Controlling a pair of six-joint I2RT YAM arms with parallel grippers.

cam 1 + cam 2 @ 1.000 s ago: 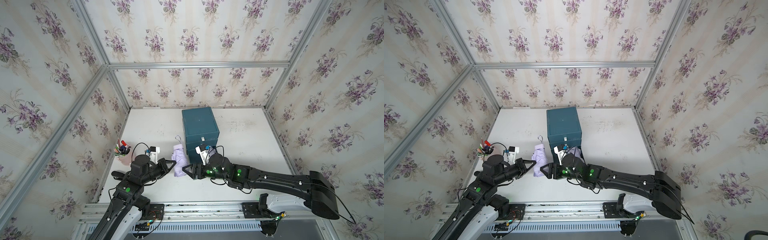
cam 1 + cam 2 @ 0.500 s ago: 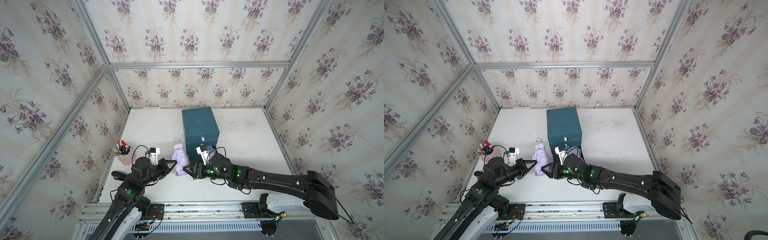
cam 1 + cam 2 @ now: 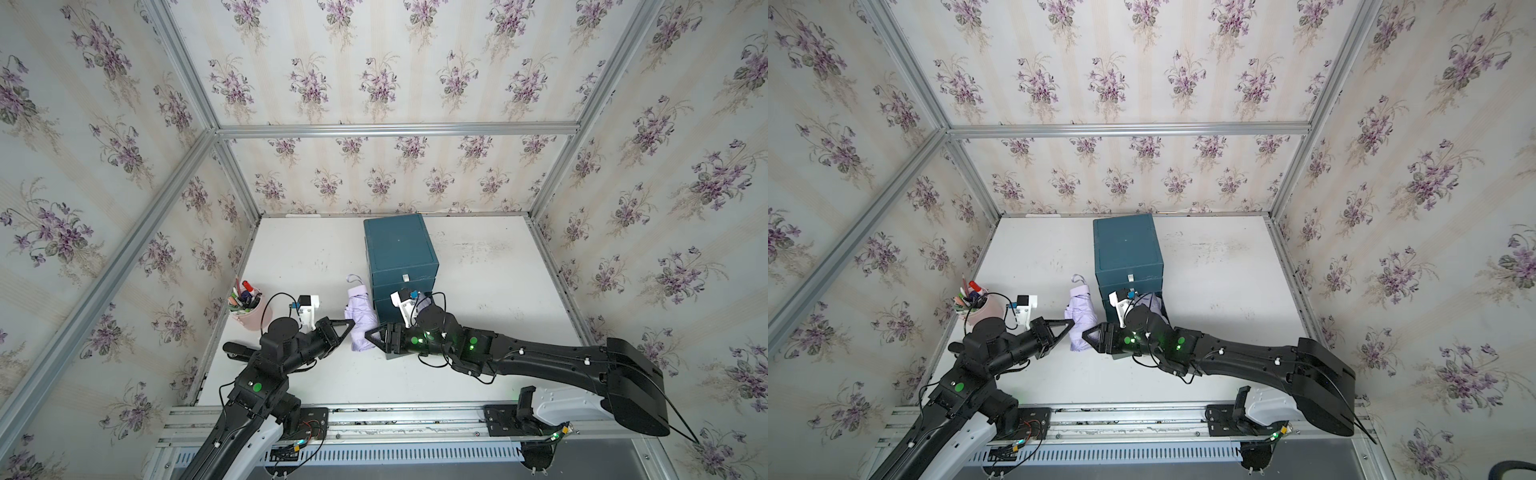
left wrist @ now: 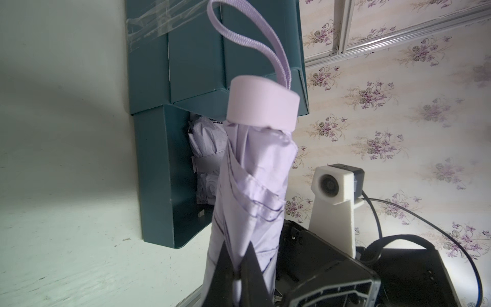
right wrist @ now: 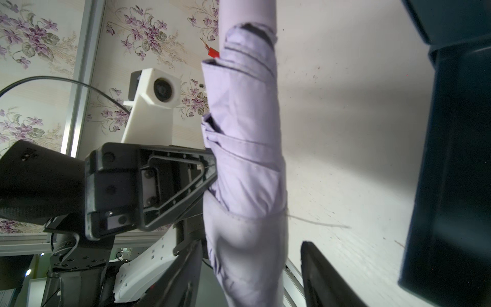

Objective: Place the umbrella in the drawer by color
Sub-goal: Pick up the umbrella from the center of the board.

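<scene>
Lilac fabric of the folded umbrella point(image 3: 360, 316) is pinched near its middle by the closed left hand point(image 3: 349, 323), whose fingertips point(image 4: 247, 265) meet on the cloth in the left wrist view. The umbrella lies just beside the teal drawer cabinet point(image 3: 399, 249), its capped handle point(image 4: 261, 103) and strap loop point(image 4: 239, 40) pointing towards the back wall. The right hand point(image 3: 368, 334) is open, its jaws standing on either side of the lower end, with a gap showing on one side in the right wrist view. The bottom drawer point(image 4: 152, 172) is pulled out and already holds a second lilac umbrella point(image 4: 207, 148). In both top views the right arm's wrist lies over that drawer and hides most of it. A pink cup point(image 3: 249, 318) of pens point(image 3: 243, 293) stands on the white counter point(image 3: 498, 291) near the left wall.
</scene>
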